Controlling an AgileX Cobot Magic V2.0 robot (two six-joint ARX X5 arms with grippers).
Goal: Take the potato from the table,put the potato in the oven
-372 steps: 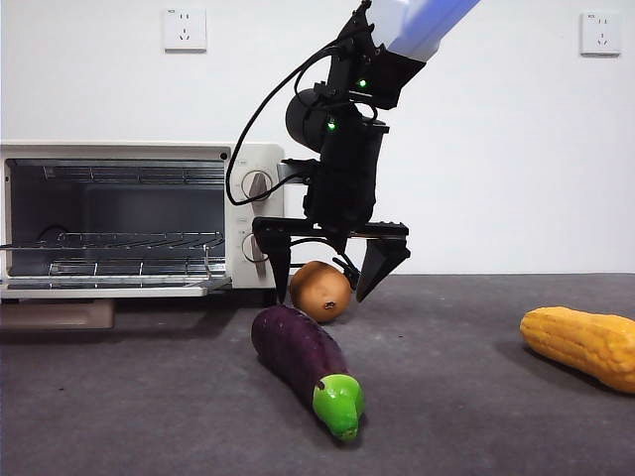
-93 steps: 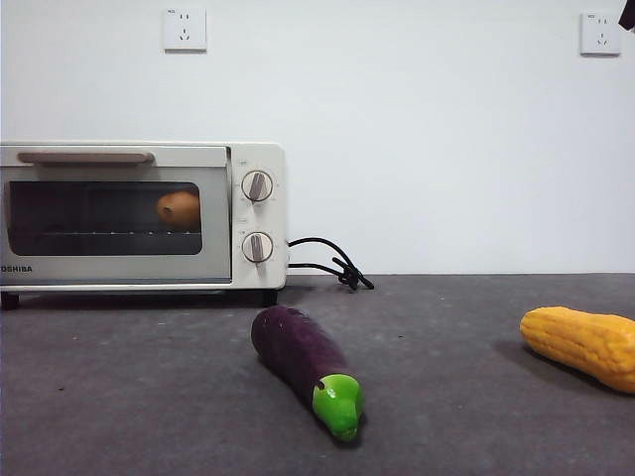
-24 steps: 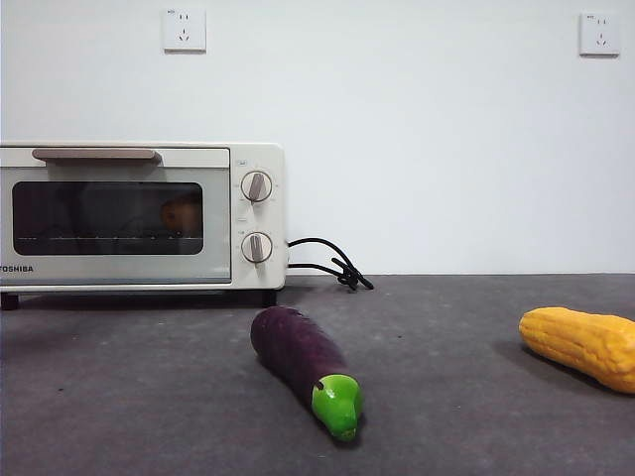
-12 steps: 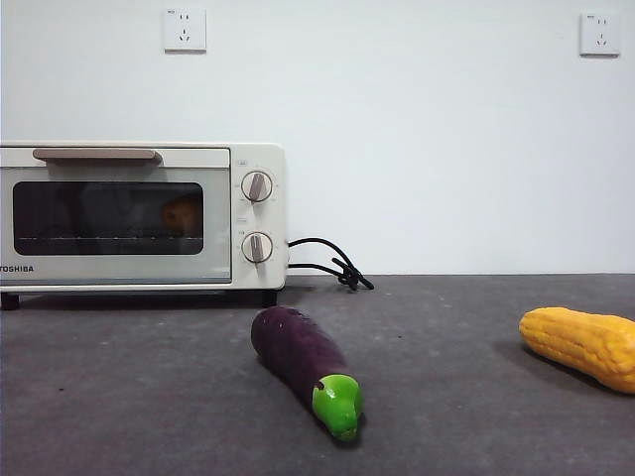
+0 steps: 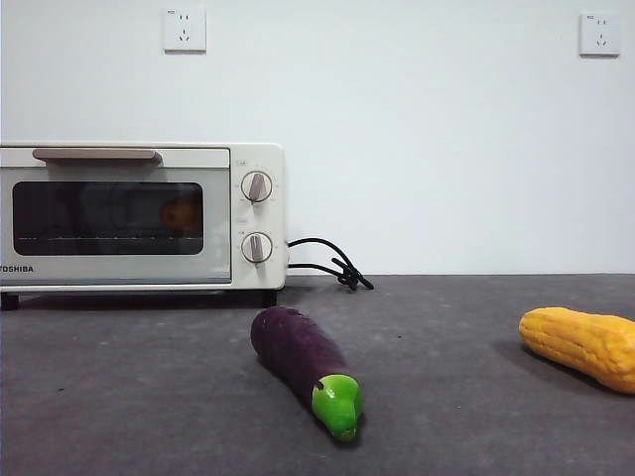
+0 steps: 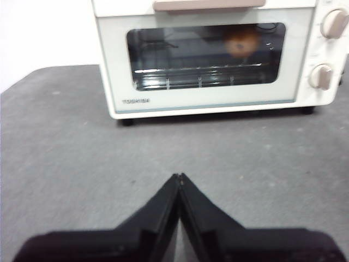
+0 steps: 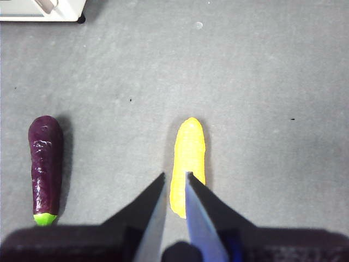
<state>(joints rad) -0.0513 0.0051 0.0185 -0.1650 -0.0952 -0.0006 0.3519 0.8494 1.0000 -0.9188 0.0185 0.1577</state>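
Potato (image 5: 181, 214) sat inside shut oven (image 5: 139, 215) at table's (image 5: 476, 397) 10 o'clock; left gripper (image 6: 179, 177) closed empty, right gripper (image 7: 174, 176) nearly closed, empty, above corn (image 7: 187, 164).

"TOSHIBA" on oven (image 6: 218, 60) door, lower corner; front view shows only "OSHIBA".

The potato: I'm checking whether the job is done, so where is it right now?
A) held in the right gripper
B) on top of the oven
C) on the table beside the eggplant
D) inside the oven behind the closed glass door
D: the potato shows through the dark glass of the oven, whose door is shut.
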